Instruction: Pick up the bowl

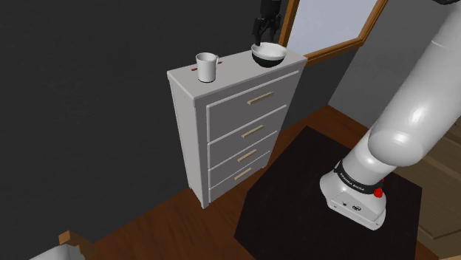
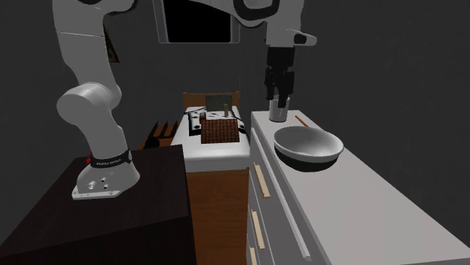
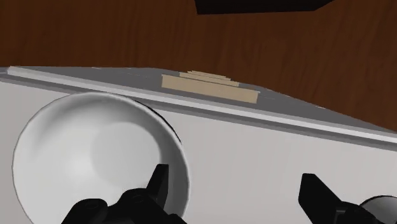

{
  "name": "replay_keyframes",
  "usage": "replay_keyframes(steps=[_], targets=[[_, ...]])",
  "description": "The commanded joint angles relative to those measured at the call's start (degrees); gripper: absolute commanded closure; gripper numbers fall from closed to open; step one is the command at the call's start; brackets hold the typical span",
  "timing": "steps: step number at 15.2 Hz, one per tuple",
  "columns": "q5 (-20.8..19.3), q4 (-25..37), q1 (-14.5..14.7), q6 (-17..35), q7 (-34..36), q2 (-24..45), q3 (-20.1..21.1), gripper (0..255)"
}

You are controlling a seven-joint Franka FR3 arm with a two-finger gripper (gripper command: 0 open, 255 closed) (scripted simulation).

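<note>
Bowl [image 1: 268,53] sits upright on top of the dresser [image 1: 222,125], at the end of the dresser top under the wooden window frame [image 1: 336,48]. It is round, shallow and smooth, pale grey-white inside with a thin rim and a darker underside. Material not clear.

The pincer [image 1: 264,38] is all black and hangs just over the bowl with its jaws spread wide, holding nothing. In the wrist view one finger [image 3: 159,181] is over the bowl's [image 3: 95,153] rim. The other finger [image 3: 315,191] is out over bare dresser top, so the pincer [image 3: 235,175] straddles the rim on one side. Contact with the bowl can't be told.

Dresser: matte light grey, boxy, flat top with a slight overhang. Four drawers [image 1: 247,133] are stacked on its front, each with a slim tan bar handle [image 1: 260,97].

Cup [image 1: 206,66]: plain white, tapered tumbler shape, upright at the opposite end of the dresser top, well apart from the bowl. Thin tan strip [image 2: 302,120] lies flat on the dresser top just beside the cup [image 2: 279,111].

Floor [image 1: 170,214] in front of the dresser is brown wood planks. Black box stand [image 1: 295,199] sits near the dresser front. The glossy white arm [image 1: 414,111] rises from it and reaches over the dresser top.

In the second exterior view a brown woven basket [image 2: 221,132], square-sided, rests on a white-topped wooden piece beyond the dresser's [image 2: 361,218] far end. From there the pincer [image 2: 279,96] lines up over the cup, with the bowl [image 2: 307,147] nearer the camera.
</note>
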Motion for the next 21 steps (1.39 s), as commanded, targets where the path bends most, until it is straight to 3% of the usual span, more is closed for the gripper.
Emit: replay_keyframes(steps=[1,4,13,14,21], targets=[[1.3,5.5,-1.1,-0.4,-2.1,5.4,-0.6,0],[3.0,13.4,-2.7,-1.8,-4.0,12.3,-0.8,0],[3.3,9.0,-2.6,3.6,-4.1,13.2,-0.6,0],[3.3,8.9,-2.6,3.6,-4.1,13.2,-0.6,255],[3.3,8.9,-2.6,3.7,-4.1,13.2,-0.6,255]])
